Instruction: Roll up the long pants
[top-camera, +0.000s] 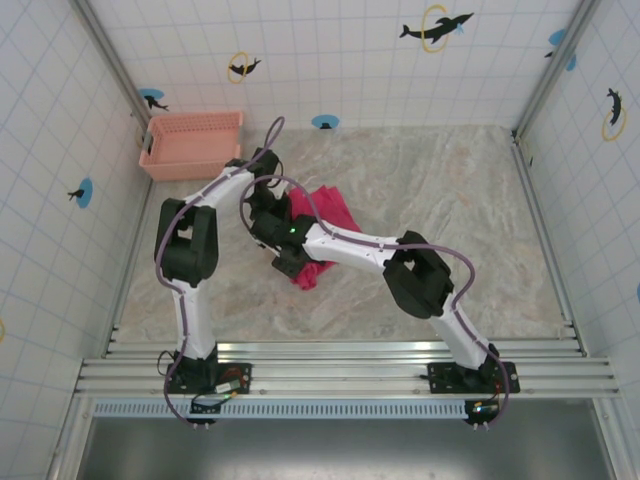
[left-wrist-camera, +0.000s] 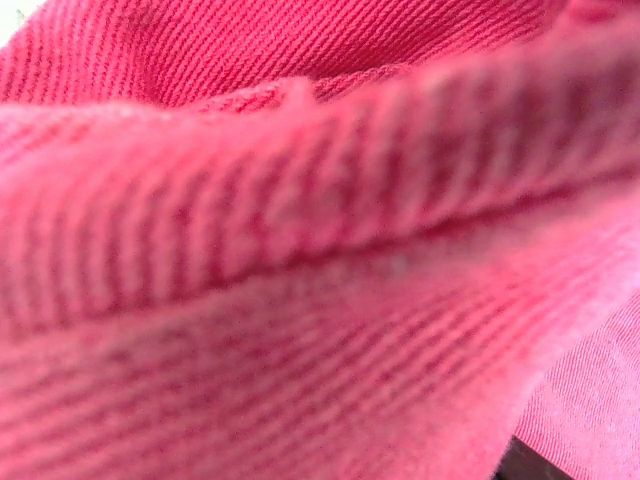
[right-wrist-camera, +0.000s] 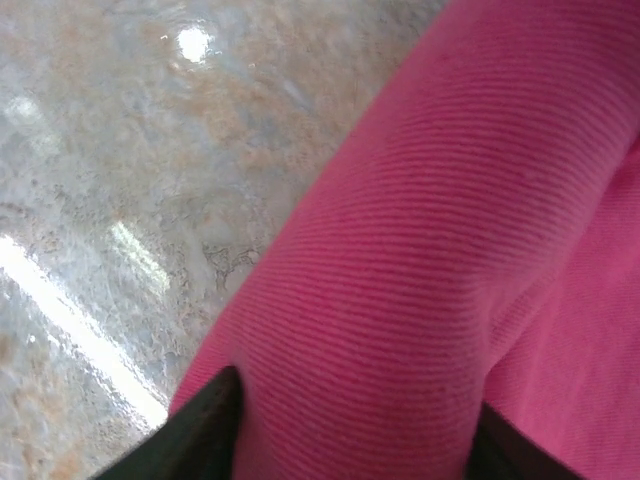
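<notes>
Overhead, salmon basket (top-camera: 190, 143), close-up, long pants (right-wrist-camera: 400, 280) weave

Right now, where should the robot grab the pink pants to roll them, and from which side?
Grab the thick rounded fold of the long pants, coming down from above and straddling it. It bulges up off the table and looks narrow enough to pinch.

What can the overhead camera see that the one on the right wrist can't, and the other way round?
Overhead: the left arm and right arm bent over the bunched pants, a basket at the far left corner, and tiled walls. Right wrist: the cloth's fine ribbed weave close up, with dark fingers on either side of a fold. Both: the pink pants and the marbled table.
</notes>
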